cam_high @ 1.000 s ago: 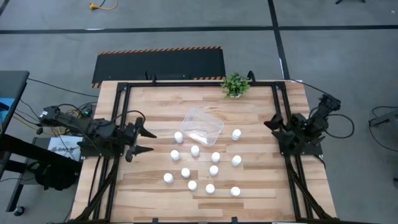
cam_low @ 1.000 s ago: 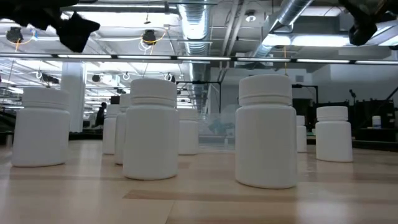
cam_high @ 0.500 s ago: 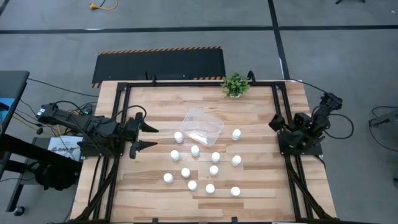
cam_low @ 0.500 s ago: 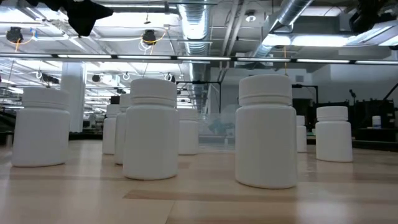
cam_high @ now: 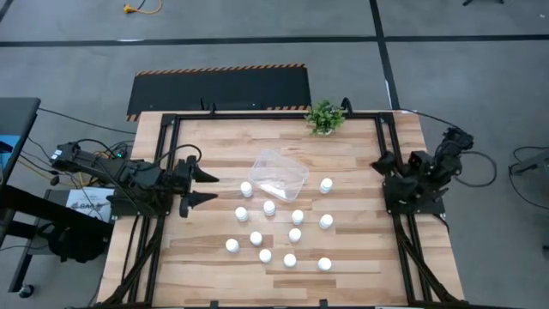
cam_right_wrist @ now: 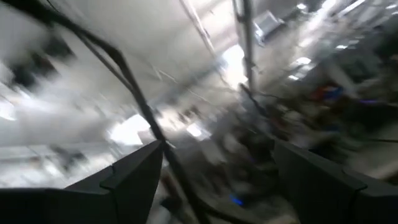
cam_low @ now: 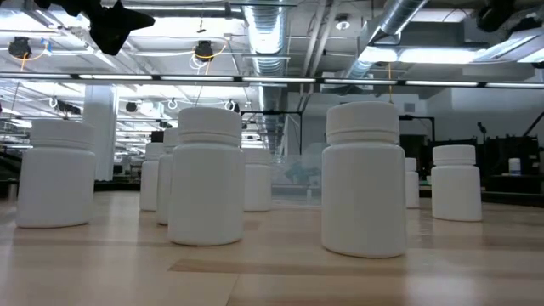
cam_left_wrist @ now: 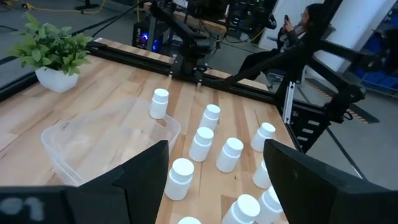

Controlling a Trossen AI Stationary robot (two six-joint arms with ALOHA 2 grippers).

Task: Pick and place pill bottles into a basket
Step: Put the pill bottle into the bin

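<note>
About a dozen white pill bottles [cam_high: 283,227] stand upright on their bases on the wooden table, in a loose group near the centre. The clear basket [cam_high: 279,172] rests on the table at the far side of the group; nothing shows inside it in the left wrist view [cam_left_wrist: 106,143]. My left gripper [cam_high: 206,188] hangs open above the table's left side, level, pointing at the bottles [cam_left_wrist: 202,143] and holding nothing. My right gripper [cam_high: 383,163] is raised at the table's right edge, open, tipped upward, nothing between its fingers [cam_right_wrist: 137,177].
A small green potted plant [cam_high: 324,118] stands at the far edge, behind the basket. Black frame rails [cam_high: 163,172] run along the left, right and far sides. A person [cam_left_wrist: 305,25] sits beyond the table's right side. Bare wood lies between my left gripper and the bottles.
My left gripper has risen a little above the table's left side and rolled slightly, staying open. My right gripper has also risen at the right edge, nearly leaving the top of the low view. The bottles and the basket have not moved.
</note>
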